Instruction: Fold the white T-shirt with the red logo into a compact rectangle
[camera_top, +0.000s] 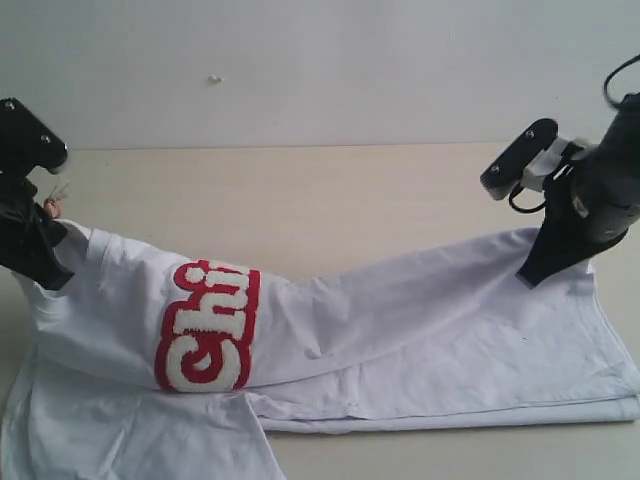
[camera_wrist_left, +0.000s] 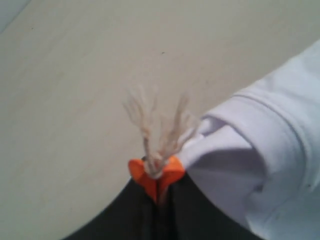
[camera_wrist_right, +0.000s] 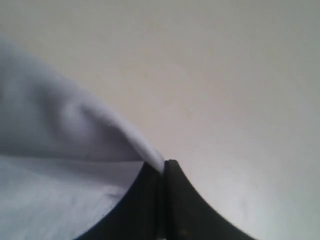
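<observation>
The white T-shirt (camera_top: 420, 330) lies across the table, one long edge lifted and stretched between both grippers. Its red logo (camera_top: 208, 327) shows only partly, curving over the raised fold at left. My left gripper (camera_top: 42, 262) is shut on the shirt's collar end; the left wrist view shows the orange tips of the jaws with frayed strings on them, white shirt cloth (camera_wrist_left: 265, 165) beside them. My right gripper (camera_top: 548, 268) is shut on the shirt's other end; in the right wrist view white shirt fabric (camera_wrist_right: 60, 150) runs into the closed black jaws.
The pale wooden table (camera_top: 330, 190) stretches behind the shirt to a white wall (camera_top: 320, 60). The shirt's lower layers (camera_top: 130, 430) lie flat toward the front edge, with a sleeve at front left.
</observation>
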